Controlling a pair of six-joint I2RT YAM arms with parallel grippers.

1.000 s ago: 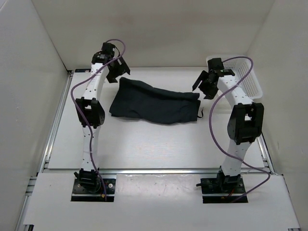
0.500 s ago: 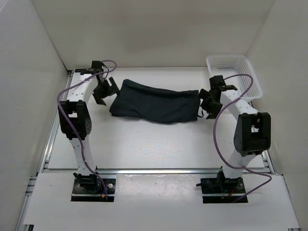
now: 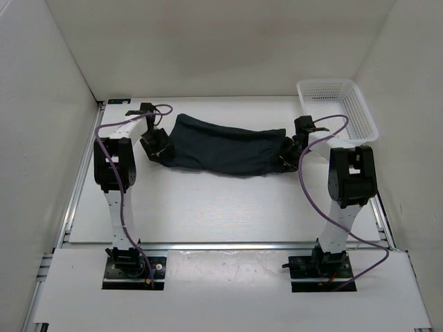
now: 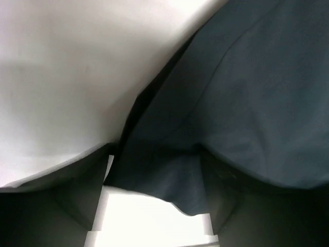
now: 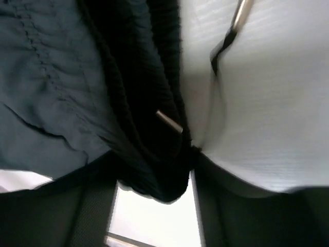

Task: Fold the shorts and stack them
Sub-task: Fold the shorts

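Shorts (image 3: 225,146) lie spread flat on the white table (image 3: 208,207), toward its far side and about midway across, long axis running left to right. Fabric dark navy, some soft creases, near edge slightly wavy.

Left gripper (image 3: 158,147) sits low at the left end of the garment, touching the cloth. Left wrist view: jaws apart, one dark finger (image 4: 56,206) on each side, a corner of navy fabric hanging down between them, bare white surface showing in the gap below it. Not clamped.

Right gripper (image 3: 286,156) sits low at the right end, at the waistband. Right wrist view: ribbed waistband bunched into a thick dark roll that drops between the spread jaws, pale gap visible beneath it. Also unclenched. Metal drawstring tip (image 5: 168,122) rests against the roll; a second cord end lies on the table just beside it.

White mesh basket (image 3: 361,119) stands in the far right corner, well apart from the cloth. Purple cables (image 3: 308,187) loop along both arms
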